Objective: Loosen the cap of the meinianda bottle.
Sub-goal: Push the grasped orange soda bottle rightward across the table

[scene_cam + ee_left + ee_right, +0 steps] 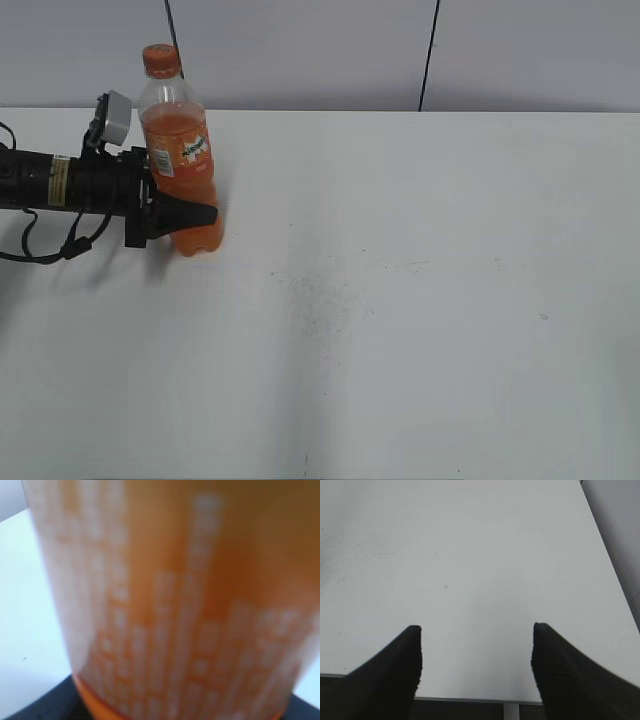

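meinianda bottle [175, 605] blurred and cropped between the left gripper [195, 215] jaws, label print unreadable, cap [160, 59] mark too small, right gripper [476, 650] bases cropped

The meinianda bottle [180, 165] is stood upright on the desk [400, 300], far out at ten o'clock near the back edge, and the cap [160, 60] is seated on top of it. The left gripper [190, 215] is reached in from nine o'clock and set around the bottle's lower body. The right gripper [476, 645] is held over the desk's three o'clock side, its fingers [395, 670] spread apart.
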Motion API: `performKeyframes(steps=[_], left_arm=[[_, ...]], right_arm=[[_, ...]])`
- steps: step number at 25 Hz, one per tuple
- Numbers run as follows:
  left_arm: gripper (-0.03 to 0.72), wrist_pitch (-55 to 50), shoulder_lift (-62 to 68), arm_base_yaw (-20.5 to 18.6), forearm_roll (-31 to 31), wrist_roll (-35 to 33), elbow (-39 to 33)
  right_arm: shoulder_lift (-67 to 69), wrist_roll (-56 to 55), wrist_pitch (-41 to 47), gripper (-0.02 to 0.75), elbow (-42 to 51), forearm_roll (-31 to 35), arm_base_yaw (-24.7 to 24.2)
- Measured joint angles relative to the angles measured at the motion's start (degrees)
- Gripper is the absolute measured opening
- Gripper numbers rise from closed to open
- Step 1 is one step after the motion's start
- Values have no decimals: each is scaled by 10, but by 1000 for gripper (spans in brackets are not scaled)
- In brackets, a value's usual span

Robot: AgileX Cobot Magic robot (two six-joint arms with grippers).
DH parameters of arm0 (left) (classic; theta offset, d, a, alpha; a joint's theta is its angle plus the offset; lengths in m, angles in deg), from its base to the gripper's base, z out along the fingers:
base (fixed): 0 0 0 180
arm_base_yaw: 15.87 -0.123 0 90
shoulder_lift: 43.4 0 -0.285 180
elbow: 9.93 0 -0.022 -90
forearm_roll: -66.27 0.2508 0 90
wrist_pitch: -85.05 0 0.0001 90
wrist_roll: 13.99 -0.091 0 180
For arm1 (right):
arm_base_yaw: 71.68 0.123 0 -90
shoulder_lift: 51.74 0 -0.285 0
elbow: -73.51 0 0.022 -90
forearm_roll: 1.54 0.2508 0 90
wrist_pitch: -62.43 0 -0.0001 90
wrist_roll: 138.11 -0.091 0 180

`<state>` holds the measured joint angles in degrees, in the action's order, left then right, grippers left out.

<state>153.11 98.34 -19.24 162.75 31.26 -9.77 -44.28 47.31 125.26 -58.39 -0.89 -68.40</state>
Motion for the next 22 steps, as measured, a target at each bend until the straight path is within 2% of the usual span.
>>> performKeyframes(steps=[5, 11, 15, 18, 22], left_arm=[[410, -19, -39, 44, 1, 2, -37], [410, -17, -60, 139, -27, 2, -39], [408, -18, -60, 190, -59, -22, -39], [405, -27, -54, 211, -93, -39, -39], [405, -45, -33, 220, -116, -50, -39]], right_arm=[[0, 0, 0, 514, 0, 0, 0], [0, 0, 0, 514, 0, 0, 0], [0, 0, 0, 514, 0, 0, 0], [0, 0, 0, 514, 0, 0, 0], [0, 0, 0, 514, 0, 0, 0]])
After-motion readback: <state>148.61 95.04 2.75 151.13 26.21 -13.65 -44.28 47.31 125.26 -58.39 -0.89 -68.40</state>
